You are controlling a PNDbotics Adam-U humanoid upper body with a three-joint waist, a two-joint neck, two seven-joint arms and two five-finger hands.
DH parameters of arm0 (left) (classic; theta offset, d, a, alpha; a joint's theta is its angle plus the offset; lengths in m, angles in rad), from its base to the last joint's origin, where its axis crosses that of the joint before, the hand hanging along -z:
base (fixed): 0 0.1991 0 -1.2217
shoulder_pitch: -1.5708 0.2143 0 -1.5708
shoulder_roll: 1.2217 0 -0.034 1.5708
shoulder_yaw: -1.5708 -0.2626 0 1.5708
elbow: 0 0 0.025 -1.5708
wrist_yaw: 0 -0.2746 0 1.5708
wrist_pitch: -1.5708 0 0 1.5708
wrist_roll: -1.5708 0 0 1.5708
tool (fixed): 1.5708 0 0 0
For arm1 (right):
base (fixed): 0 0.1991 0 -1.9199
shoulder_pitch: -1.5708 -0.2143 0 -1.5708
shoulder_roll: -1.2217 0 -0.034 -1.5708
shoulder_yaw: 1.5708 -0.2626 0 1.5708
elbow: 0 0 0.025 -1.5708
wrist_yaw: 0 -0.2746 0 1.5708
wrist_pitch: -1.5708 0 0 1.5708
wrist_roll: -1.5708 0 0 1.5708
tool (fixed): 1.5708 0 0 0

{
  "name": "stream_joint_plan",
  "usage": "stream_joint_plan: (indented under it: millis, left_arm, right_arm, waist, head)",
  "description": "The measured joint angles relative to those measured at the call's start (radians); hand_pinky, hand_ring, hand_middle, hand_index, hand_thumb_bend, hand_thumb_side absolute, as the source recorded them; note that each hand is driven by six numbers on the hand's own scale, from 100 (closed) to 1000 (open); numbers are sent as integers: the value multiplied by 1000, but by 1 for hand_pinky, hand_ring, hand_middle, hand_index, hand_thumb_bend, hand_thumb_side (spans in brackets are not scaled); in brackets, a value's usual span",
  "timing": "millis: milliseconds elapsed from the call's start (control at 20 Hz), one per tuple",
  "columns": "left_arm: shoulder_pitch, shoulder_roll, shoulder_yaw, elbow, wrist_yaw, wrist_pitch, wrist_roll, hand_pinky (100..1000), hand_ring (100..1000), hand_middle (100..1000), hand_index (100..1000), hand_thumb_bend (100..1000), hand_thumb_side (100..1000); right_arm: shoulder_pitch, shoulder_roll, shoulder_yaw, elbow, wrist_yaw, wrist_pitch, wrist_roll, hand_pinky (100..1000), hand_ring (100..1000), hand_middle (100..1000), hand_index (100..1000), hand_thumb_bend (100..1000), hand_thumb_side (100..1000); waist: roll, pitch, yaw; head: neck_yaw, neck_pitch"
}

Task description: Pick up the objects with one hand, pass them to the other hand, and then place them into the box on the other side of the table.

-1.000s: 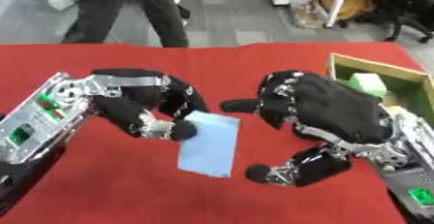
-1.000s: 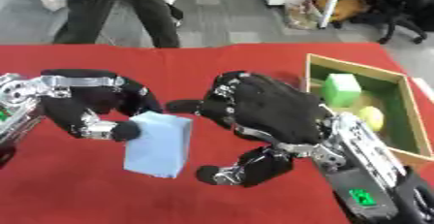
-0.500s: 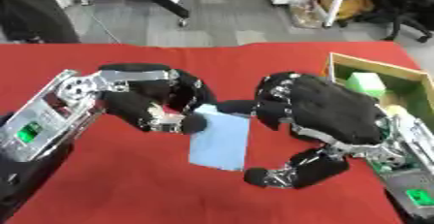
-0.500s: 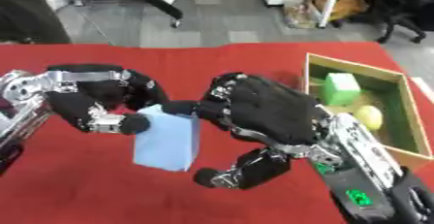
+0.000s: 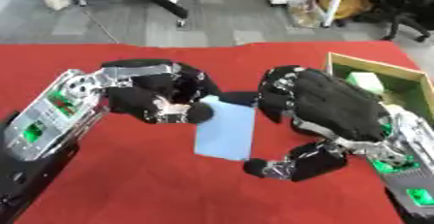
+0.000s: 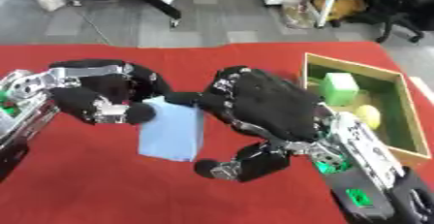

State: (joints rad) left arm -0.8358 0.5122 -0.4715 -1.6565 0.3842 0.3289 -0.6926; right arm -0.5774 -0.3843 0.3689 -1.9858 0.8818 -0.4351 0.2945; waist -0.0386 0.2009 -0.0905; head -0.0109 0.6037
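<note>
Fingers of the left hand (image 5: pixel 165 99) are curled around the upper left edge of a pale blue block (image 5: pixel 225 128), pinching it between thumb and fingertips above the red table (image 5: pixel 110 174). Opposite it, the right hand (image 5: pixel 326 109) has its fingers bent toward the block's upper right edge, and its thumb (image 5: pixel 284 165) sits just below the block's lower right corner. Whether those right fingers actually press the block or only reach beside it cannot be told, since the back of the hand hides them.

Held between the two hands over the middle of the table, the block is tilted a little, with its broad face toward the camera. Both forearms come in from the lower corners, the left one showing green lights along its silver casing.

At the table's right side stands an open wooden box (image 6: pixel 398 116) with a green lining. Inside it lie a light green cube (image 6: pixel 340 88) toward the far end and a yellow round thing (image 6: pixel 368 115) nearer the middle, apart from each other. The right wrist and forearm overlap the box's near left corner in the right eye view.

Beyond the table's far edge is a grey floor with the black legs of a stand (image 5: pixel 161 2) and some office clutter.
</note>
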Motion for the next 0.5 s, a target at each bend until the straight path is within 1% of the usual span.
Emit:
stream_joint_plan:
  millis: [200,500]
  left_arm:
    - [0,-8,-1,-8,9,18,9,669,613,520,661,162,415]
    - [-3,-10,-1,-13,22,51,24,669,613,520,661,165,420]
  right_arm:
    - [0,2,1,-3,41,43,-47,542,356,216,812,461,274]
    - [8,4,12,-4,93,107,-128,522,333,190,738,447,250]
  waist:
    - [0,0,-1]
    - [0,0,0]
  head:
    - [0,0]
    - [0,0]
